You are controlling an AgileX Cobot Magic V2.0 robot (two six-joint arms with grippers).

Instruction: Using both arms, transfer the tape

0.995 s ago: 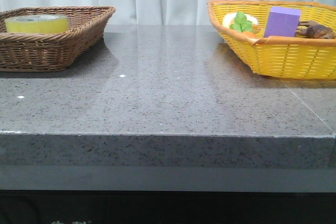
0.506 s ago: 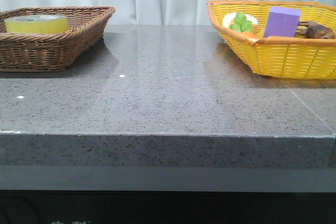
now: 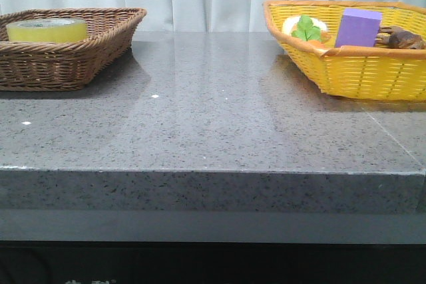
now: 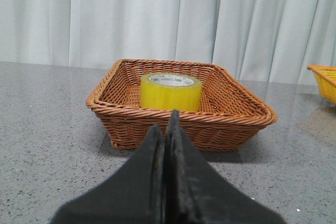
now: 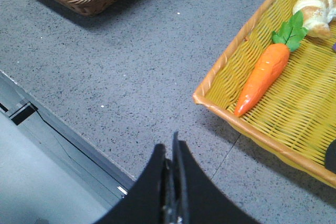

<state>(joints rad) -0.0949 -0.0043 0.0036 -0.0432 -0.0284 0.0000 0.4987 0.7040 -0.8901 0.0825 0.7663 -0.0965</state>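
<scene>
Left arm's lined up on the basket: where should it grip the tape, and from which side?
Come from above. The tape lies flat, core hole up, walled by the brown basket. Open the shut left tool; put one finger in the core, one outside, pinching the wall.

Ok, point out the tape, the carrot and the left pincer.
tape (image 4: 170, 94): left wrist view, on its yellow side wall.
carrot (image 5: 262, 77): right wrist view, on the orange body.
left pincer (image 4: 168, 129): left wrist view, at the closed fingertips.

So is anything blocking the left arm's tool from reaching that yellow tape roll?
Only the brown wicker basket's near wall. The glossy yellow tape roll sits inside it, behind that wall from the shut left tool. Bare grey stone counter lies between.
</scene>
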